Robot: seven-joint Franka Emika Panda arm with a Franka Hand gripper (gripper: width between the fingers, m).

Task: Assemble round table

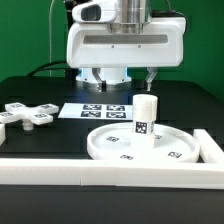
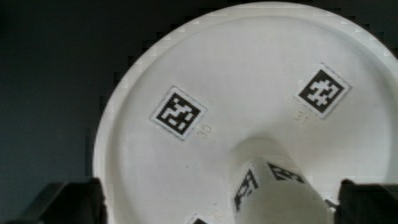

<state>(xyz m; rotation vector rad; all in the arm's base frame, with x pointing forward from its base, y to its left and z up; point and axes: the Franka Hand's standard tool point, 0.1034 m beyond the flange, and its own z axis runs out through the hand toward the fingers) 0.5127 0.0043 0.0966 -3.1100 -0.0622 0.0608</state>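
Round table kit on the black desk [image 1: 40, 145], one moment of assembly.

**Disc.** The large rimmed disc [image 1: 118, 146] lies flat near the front of the desk, at about five o'clock from the centre of the exterior view. In the wrist view the disc [image 2: 214, 70] fills most of the picture, and two square markers show on its face.

**Post.** The short cylindrical post [image 1: 146, 115] stands upright on the disc, near its middle, with markers on its side. The wrist view shows the post [image 2: 267, 185] from above, rising from the disc face.

**Cross.** The cross-shaped piece [image 1: 25, 116] lies flat at about nine o'clock from the disc, well apart from it.

**End effector.** The end effector [image 1: 126, 80] hangs above the desk at about twelve o'clock from the disc, higher than the post top. It is released: the dark fingertips [image 2: 71, 200] stand wide apart and touch nothing, and the post is seen in the gap between them.

**Other items.** The marker board [image 1: 100, 110] lies flat at about eleven o'clock from the disc. A white border rail [image 1: 100, 172] runs along the front, at six o'clock from the disc.
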